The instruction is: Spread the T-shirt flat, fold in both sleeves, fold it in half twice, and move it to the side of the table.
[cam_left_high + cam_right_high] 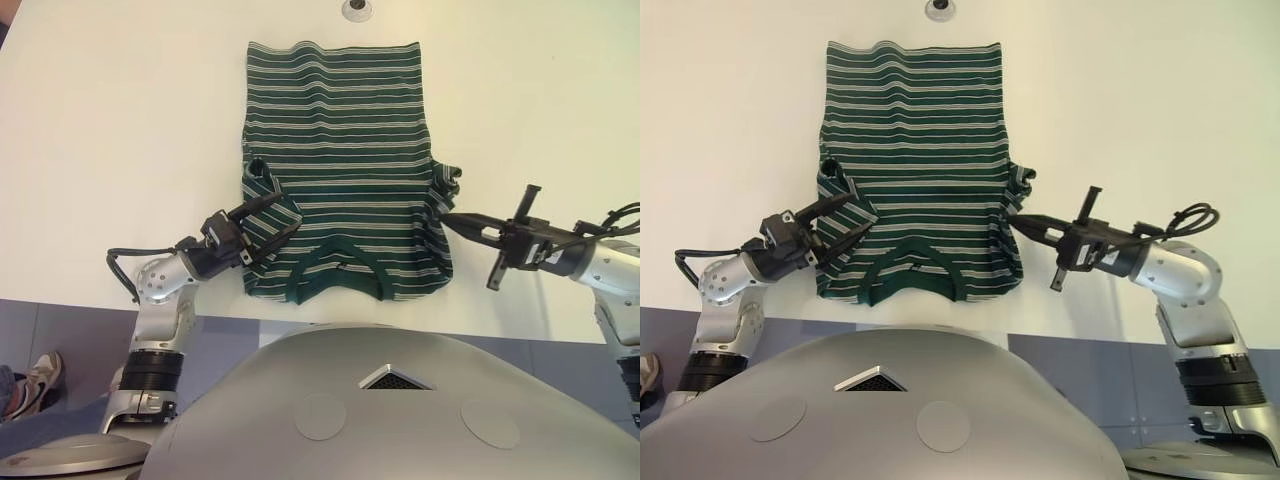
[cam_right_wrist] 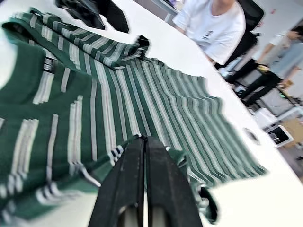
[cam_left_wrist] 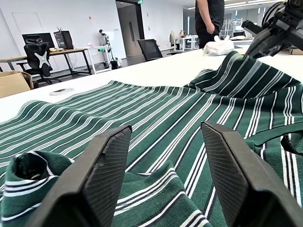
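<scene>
A dark green T-shirt (image 1: 340, 140) with white stripes lies on the white table (image 1: 120, 150), its collar (image 1: 340, 262) toward me. Its left sleeve (image 1: 268, 192) is folded in onto the body. My left gripper (image 1: 275, 215) hovers open just over that folded sleeve, and both fingers (image 3: 99, 179) stand wide apart with nothing between them. The right sleeve (image 1: 446, 184) lies bunched at the shirt's right edge. My right gripper (image 1: 446, 217) is shut at that edge just below the sleeve, and the cloth (image 2: 113, 151) rises to its tip (image 2: 142, 141).
A round metal grommet (image 1: 357, 9) sits in the table beyond the shirt's hem. The table's front edge (image 1: 120, 305) runs just under both arms. Bare table surface lies to the left and right of the shirt.
</scene>
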Tool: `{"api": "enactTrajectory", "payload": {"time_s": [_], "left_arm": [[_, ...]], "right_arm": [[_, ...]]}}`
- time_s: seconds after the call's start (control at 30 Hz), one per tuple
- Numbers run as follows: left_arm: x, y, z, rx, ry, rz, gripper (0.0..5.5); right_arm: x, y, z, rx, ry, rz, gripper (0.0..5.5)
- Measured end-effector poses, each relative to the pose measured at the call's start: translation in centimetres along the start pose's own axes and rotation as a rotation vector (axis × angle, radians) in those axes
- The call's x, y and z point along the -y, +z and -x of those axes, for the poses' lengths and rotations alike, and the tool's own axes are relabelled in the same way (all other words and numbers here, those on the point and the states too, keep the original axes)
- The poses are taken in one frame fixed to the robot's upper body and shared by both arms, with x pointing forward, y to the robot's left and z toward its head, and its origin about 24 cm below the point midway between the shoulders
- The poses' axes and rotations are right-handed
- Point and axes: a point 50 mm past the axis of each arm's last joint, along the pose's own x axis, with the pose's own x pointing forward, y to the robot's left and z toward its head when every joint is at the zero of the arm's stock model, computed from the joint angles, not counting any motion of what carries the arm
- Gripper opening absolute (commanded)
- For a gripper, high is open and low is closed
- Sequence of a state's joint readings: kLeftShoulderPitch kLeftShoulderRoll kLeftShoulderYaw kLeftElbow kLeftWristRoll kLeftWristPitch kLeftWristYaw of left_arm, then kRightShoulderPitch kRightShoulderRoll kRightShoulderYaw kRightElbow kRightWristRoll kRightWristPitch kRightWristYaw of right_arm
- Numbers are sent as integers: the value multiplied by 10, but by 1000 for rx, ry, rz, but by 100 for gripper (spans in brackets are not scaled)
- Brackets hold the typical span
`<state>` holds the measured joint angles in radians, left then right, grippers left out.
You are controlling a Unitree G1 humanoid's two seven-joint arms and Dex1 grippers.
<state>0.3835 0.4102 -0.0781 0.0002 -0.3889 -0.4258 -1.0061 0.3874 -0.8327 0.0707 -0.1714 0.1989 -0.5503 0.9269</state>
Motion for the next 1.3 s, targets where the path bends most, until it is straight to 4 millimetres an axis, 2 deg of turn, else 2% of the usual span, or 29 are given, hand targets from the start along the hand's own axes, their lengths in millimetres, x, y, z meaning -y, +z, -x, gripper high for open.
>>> {"api": "enactTrajectory", "payload": {"time_s": [0.07,0.3,0.47,0.93,1.3], "left_arm": [[0,0,-1,3,1,1,269],[0,-1,-1,1,3,5,269],[0,-2,-1,4,7,11,269],[1,-2,-1,4,8,12,269],[3,-3,-2,7,-21,16,269]], "right_arm": [[-5,-1,-11,15,35,-5,3],[-18,-20,-28,-81,126,14,3],[-17,-23,-38,-85,128,32,3],[-21,-21,-39,-72,165,22,3],[-16,-16,-36,-1,131,-27,206]]}}
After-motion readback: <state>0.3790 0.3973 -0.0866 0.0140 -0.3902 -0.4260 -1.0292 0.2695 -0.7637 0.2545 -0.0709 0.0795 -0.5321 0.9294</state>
